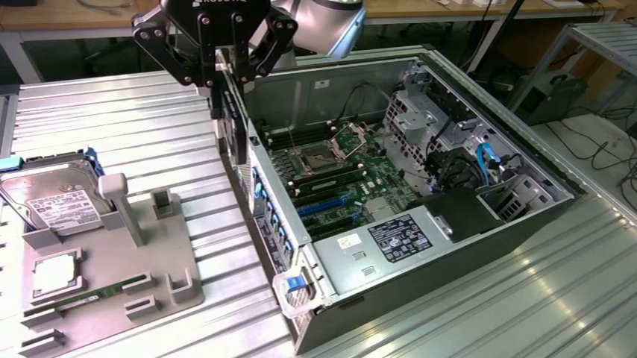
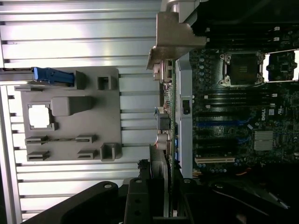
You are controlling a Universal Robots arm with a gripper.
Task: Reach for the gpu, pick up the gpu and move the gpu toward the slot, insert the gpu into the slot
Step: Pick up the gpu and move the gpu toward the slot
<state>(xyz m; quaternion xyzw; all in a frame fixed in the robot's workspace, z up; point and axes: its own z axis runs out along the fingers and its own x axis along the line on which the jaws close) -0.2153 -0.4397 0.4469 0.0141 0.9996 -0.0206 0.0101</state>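
Tool (image 1: 225, 68) and gpu (image 1: 235, 127) are together at the top of the exterior view. The jaws are drawn partway in and clamp the upper end of the thin black card, which hangs straight down from them. Its long axis runs up and down, and a thin edge faces the exterior camera. The lower end points down at the rim of the open computer case (image 1: 448, 276), at the wall on the exterior view's left. Whether it touches that rim I cannot tell. In the wrist view the gpu (image 2: 161, 168) runs away from the tool (image 2: 161, 205) edge-on, with a silver bracket (image 2: 174, 35) at the end farthest from the tool.

The slot (image 1: 321, 203) is a long blue strip lying flat on the green motherboard (image 1: 374, 160) inside the case. It sits lower than the card and toward the exterior view's right, apart from it. Seen from the wrist, the slot (image 2: 216, 124) lies beyond the case wall from the card, and the card is not seated in it.

On the ribbed metal counter (image 1: 130, 127), at the exterior view's left, a gray fixture (image 1: 159, 253) carries a hard drive (image 1: 55, 201), a processor chip (image 1: 55, 270) and a green memory stick (image 1: 95, 297).
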